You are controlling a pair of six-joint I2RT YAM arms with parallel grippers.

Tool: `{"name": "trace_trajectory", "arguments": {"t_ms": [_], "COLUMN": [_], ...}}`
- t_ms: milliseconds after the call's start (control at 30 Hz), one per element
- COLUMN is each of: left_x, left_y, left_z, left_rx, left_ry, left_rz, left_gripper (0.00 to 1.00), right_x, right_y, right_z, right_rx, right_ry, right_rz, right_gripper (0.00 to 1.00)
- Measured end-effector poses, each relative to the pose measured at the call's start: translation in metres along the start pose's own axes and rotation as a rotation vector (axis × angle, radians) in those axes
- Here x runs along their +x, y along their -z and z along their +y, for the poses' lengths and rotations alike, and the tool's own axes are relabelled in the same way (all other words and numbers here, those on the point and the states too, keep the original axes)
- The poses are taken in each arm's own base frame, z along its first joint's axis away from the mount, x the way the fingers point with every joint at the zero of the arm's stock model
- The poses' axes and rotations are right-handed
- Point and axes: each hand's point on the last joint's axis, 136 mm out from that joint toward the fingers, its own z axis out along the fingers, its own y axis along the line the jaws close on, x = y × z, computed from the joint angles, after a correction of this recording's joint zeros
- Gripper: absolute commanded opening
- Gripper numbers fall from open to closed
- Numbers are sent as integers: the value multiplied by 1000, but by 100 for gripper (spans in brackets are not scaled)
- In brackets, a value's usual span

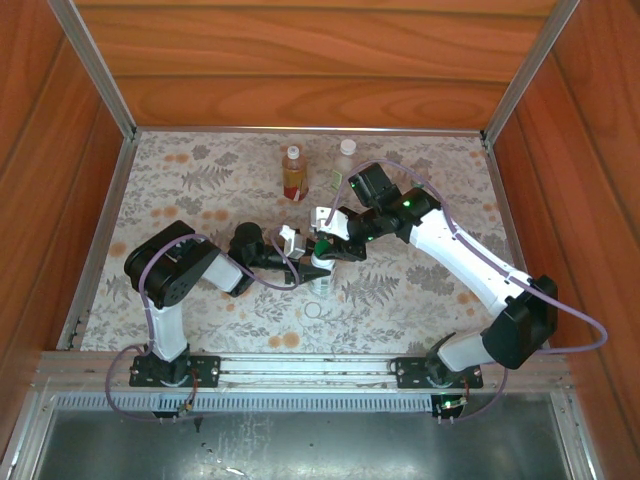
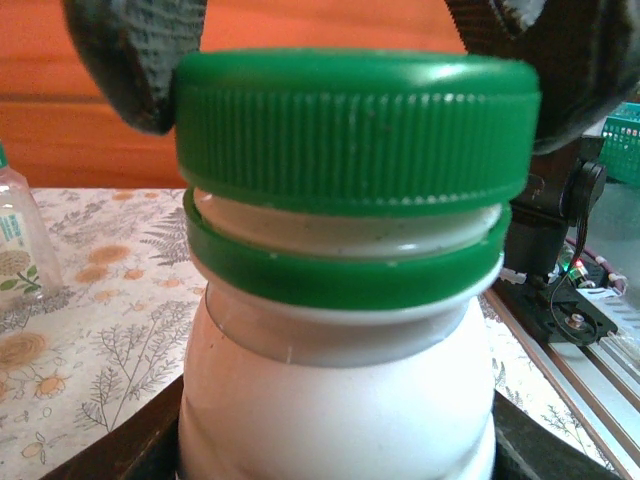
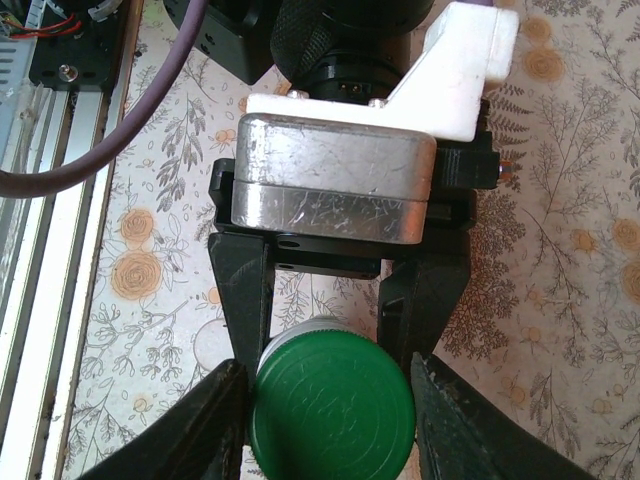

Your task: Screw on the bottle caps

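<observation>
A white bottle [image 2: 340,400] is held upright above mid-table [image 1: 322,278], and my left gripper [image 2: 340,445] is shut on its body. On the neck sits a dark green cap [image 2: 355,125], with a strip of white neck showing between it and the green ring [image 2: 340,268] below. My right gripper [image 3: 333,425] comes down from above, its fingers [image 3: 195,430] pressed against both sides of the green cap [image 3: 333,408]. In the top view the two grippers meet at the bottle, right gripper [image 1: 323,246] above left gripper [image 1: 316,264].
An amber bottle [image 1: 293,172] and a clear bottle [image 1: 346,158] stand at the back of the floral table [image 1: 200,200]. A small clear ring-shaped thing [image 1: 314,310] lies near the front. Wooden walls enclose the table; the rail with the arm bases [image 1: 300,368] runs along the near edge.
</observation>
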Motion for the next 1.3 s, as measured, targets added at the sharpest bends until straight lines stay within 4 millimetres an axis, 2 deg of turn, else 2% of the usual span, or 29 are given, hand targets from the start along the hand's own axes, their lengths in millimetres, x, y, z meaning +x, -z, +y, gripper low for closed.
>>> {"name": "trace_trajectory", "arguments": {"t_ms": [300, 467, 800, 967, 1067, 1167, 1300], "left_x": [1, 2, -1, 0, -1, 0, 0], "left_y": [0, 1, 4, 2, 2, 1, -1], "left_z": [1, 14, 59, 68, 71, 73, 71], "left_rx": [-8, -82, -326, -377, -396, -403, -398], "left_ry": [4, 3, -28, -35, -34, -35, -53], "left_rz": [2, 4, 12, 15, 15, 15, 18], "left_gripper": [52, 52, 51, 51, 51, 51, 51], "right_x": [2, 5, 11, 15, 17, 20, 21], "right_y": [0, 0, 0, -1, 1, 3, 5], "right_z": [-1, -8, -48, -56, -61, -63, -61], "right_rx": [7, 46, 321, 473, 544, 576, 580], "right_ry": [-7, -57, -370, -561, -694, -790, -830], "right_rz": [10, 31, 98, 172, 209, 228, 232], "right_gripper": [38, 27, 21, 18, 19, 25, 41]}}
